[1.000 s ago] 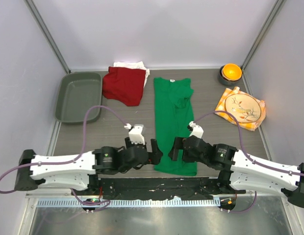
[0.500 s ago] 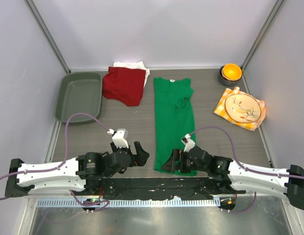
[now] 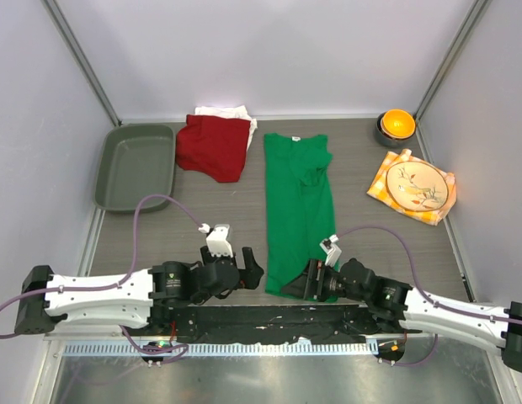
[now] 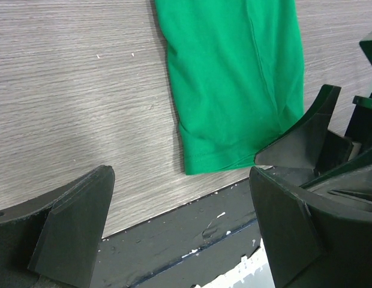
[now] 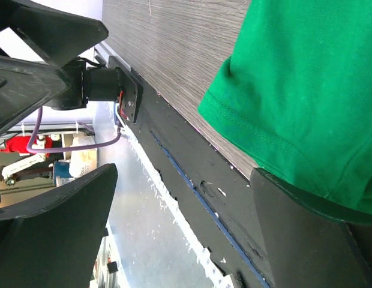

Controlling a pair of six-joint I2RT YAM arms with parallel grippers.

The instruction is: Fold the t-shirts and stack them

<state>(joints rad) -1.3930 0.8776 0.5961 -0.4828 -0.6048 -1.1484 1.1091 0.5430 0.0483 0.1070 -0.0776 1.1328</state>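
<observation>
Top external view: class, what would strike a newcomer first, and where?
The bright green t-shirt lies lengthwise mid-table, with the left gripper and right gripper open by its near hem. A dark red t-shirt sits crumpled at the back, beside a grey tray.

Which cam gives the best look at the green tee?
Top external: nearly the whole green t-shirt is visible, collar to hem. Left wrist shows only its lower part; right wrist shows only a hem corner.
</observation>
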